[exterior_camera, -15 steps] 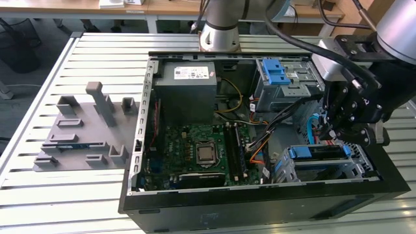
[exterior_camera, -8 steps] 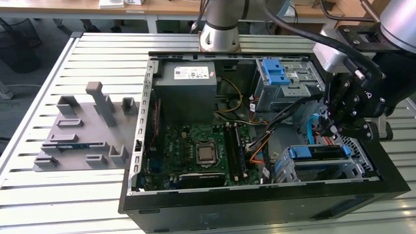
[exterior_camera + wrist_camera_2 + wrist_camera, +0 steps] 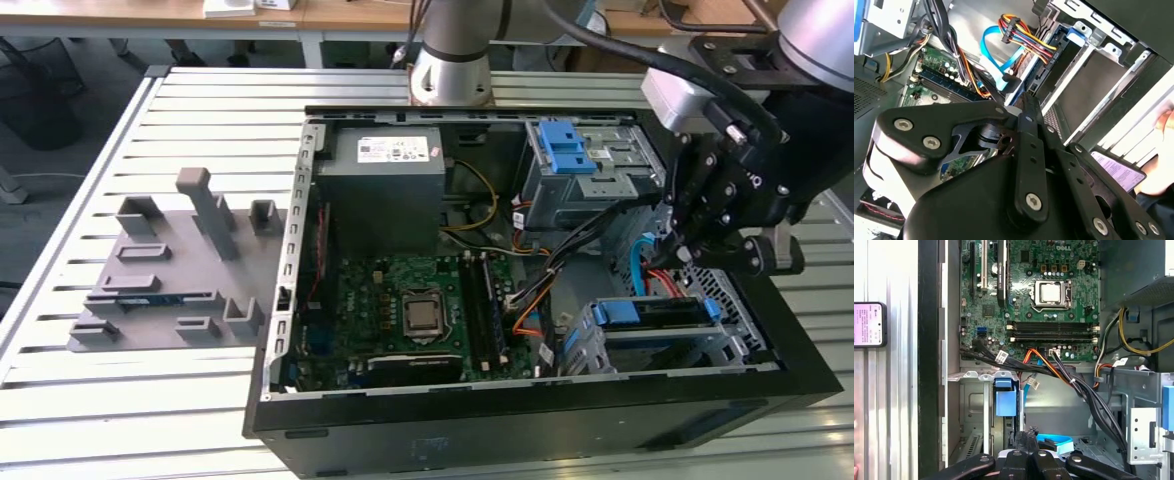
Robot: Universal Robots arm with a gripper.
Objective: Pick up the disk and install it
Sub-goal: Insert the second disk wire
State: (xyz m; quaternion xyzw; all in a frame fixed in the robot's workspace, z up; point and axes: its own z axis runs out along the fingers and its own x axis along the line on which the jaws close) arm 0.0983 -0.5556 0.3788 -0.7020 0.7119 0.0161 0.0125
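Slatted metal surface (image 3: pixel 200 100) carries an open black computer case (image 3: pixel 534 420) and a grey fixture block (image 3: pixel 174 270). Above the case's drive bays at the exterior view's right hangs the black gripper (image 3: pixel 694 262); whether it is wide or narrow cannot be told. Just below it, the disk (image 3: pixel 654 315), blue-bracketed, sits in a lower bay.

1 open computer case (image 3: pixel 534 420) — 1 motherboard (image 3: pixel 1029 285), 1 power supply (image 3: pixel 387 175), 1 gripper (image 3: pixel 694 255) — 1 grey fixture (image 3: pixel 167 270).
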